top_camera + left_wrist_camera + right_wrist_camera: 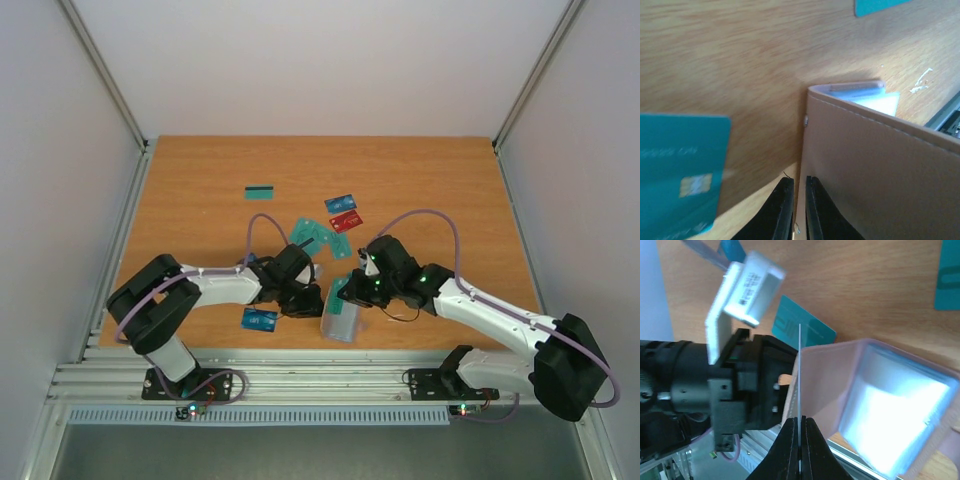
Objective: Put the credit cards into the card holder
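The tan card holder (340, 322) stands open near the table's front edge. My left gripper (308, 298) is shut on its left flap; in the left wrist view the fingertips (785, 200) pinch the flap's edge (880, 170). My right gripper (352, 292) is shut on a thin credit card, seen edge-on in the right wrist view (799, 365), just above the holder's open pocket (840, 375). Loose cards lie behind: a striped teal one (260, 192), a blue one (341, 204), a red one (346, 221), and teal ones (305, 232).
A blue card (259, 319) lies at the front left, under my left arm. A teal card (680, 170) lies left of the holder. The metal rail (300, 380) runs along the table's front edge, close in front of the holder. White walls enclose the sides.
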### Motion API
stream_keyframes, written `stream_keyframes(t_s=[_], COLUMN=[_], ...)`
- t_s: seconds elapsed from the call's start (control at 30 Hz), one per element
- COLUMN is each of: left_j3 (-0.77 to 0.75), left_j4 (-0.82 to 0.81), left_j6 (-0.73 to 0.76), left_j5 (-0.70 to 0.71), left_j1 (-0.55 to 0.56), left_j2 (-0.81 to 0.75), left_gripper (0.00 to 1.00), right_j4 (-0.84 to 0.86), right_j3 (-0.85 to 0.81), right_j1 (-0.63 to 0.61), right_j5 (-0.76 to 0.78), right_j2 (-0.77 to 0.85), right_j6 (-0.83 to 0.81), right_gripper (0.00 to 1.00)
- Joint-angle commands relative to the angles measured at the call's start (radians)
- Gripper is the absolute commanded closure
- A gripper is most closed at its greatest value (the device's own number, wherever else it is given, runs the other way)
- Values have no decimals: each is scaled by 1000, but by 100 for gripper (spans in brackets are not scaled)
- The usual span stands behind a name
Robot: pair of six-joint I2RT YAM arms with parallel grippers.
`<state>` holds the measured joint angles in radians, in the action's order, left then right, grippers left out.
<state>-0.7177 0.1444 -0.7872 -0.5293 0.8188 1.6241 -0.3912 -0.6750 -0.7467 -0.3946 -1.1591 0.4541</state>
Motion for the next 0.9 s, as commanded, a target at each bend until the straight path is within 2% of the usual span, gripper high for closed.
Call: stream_keyframes(t_s=[0.0, 0.1, 0.2, 0.37, 0.63, 0.77, 0.87], left_j3=[-47, -71, -66, -46, -80, -81, -69], left_j4=[-173, -246, -224, 0, 390, 377, 322], left_j6=[-40, -80, -111, -64, 111, 173, 210], left_j5=[-85, -138, -119, -20, 161, 100, 16], left_j1=[1, 0, -2, -20, -73, -74, -73], left_j2=[77, 114, 89, -37, -254, -352, -351], left_gripper=[91, 91, 91, 87, 78, 76, 76], right_j4=[-4, -15, -17, -25, -17, -16, -15], right_j3=[-53, -64, -78, -118, -150, -167, -177], right_j1=[-7, -8, -8, -8, -7, -8, -8], right_j5=[7, 18, 20, 31, 16, 4, 0], right_j2=[-19, -61, -111, -181, -280, -305, -313], right_j6=[-36, -50, -64, -92, -109, -117, -123], right_gripper=[99, 99, 99, 99, 99, 99, 99])
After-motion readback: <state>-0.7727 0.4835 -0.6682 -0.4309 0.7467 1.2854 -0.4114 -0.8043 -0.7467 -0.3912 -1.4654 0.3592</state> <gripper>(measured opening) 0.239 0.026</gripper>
